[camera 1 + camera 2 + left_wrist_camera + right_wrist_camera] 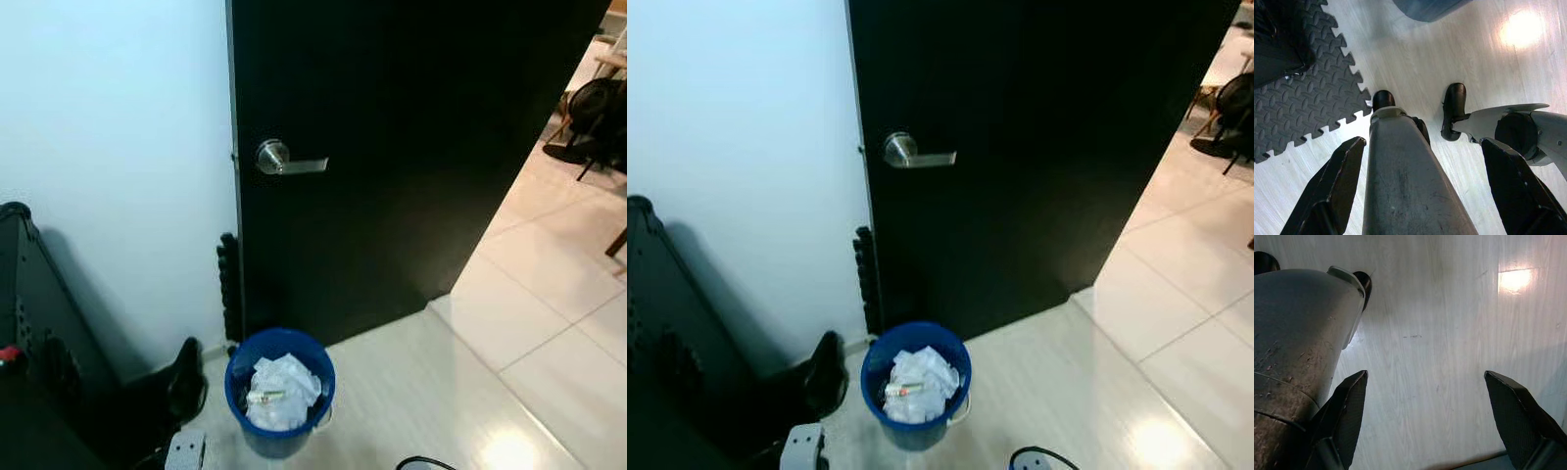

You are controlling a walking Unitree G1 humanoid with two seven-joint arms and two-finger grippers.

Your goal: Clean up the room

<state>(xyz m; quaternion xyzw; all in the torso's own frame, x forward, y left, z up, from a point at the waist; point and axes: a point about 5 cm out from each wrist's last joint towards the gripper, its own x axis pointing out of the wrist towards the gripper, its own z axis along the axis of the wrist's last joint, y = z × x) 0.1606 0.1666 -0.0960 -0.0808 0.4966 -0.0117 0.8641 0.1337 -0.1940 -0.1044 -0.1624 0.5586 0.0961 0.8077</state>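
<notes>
Pale wood-look floor (pixel 431 392), blue bin (pixel 280 392) of crumpled paper (pixel 284 390); both tools spread, empty.

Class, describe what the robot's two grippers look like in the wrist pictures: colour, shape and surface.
The left gripper and the right gripper each have two long black fingers, flat, tapering to blunt points, with a finely textured matt surface.

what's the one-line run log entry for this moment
scene: blue bin holding crumpled paper, beside black door | left gripper: open, hanging over floor | right gripper: open, hanging over floor | held: nothing
</notes>
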